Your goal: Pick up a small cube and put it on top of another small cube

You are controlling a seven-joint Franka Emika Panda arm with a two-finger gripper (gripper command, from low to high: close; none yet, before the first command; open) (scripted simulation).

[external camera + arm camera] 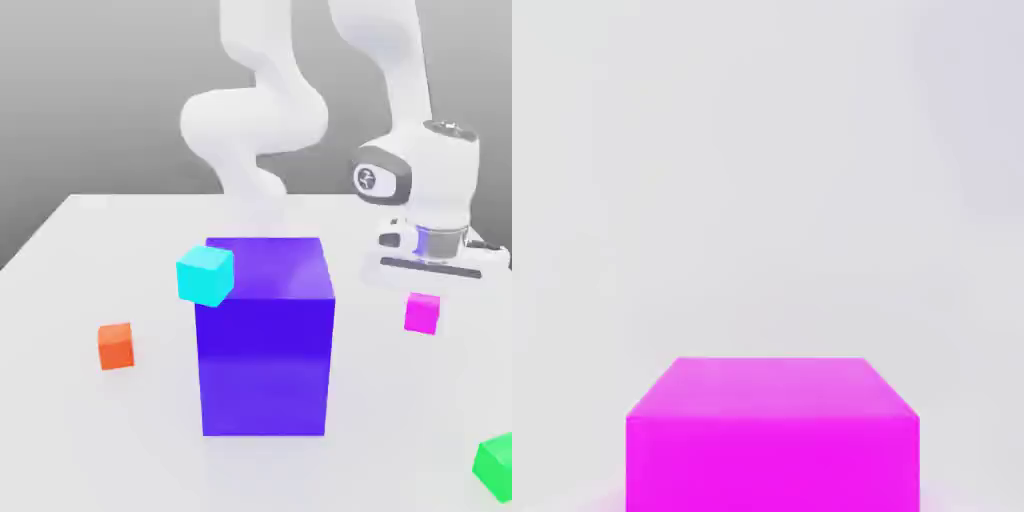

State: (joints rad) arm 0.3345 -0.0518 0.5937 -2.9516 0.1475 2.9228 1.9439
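The small magenta-pink cube [422, 313] sits straight under my hand, on the exterior view's right, just above or on the white table [90, 260]. My gripper [424, 300] is shut on this cube. In the hand view the magenta cube [772, 440] looms very close, with pale table behind it. The small bright green cube [497, 466] lies at the lower right edge of the exterior view, apart from the gripper and nearer the camera.
A big purple-blue block [265, 340] stands mid-table, to the exterior view's left of the gripper. A cyan cube [205, 275] shows against its upper left corner. An orange cube [116, 346] lies farther left. Open table lies between the magenta and green cubes.
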